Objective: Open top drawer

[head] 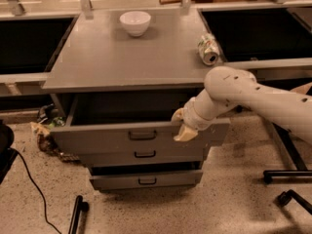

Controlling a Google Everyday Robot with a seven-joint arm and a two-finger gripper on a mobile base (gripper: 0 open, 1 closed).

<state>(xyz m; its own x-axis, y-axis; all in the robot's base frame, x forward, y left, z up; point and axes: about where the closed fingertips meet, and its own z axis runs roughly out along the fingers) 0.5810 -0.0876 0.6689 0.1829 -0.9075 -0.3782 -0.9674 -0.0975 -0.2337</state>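
Observation:
The top drawer (97, 141) is the widest grey drawer, with a black bar handle (142, 135) at its centre. It stands pulled out from the grey cabinet (122, 57), and its dark inside shows. My gripper (183, 126) sits on the top edge of the drawer front, right of the handle. My white arm (243, 94) reaches in from the right. The right end of the drawer front is partly hidden behind the arm.
Two narrower drawers (146, 155) (146, 181) sit below, slightly out. A white bowl (135, 22) and a tipped can (208, 48) lie on the cabinet top. Clutter (46, 130) and a cable (29, 189) are on the floor at left, black chair legs (287, 177) at right.

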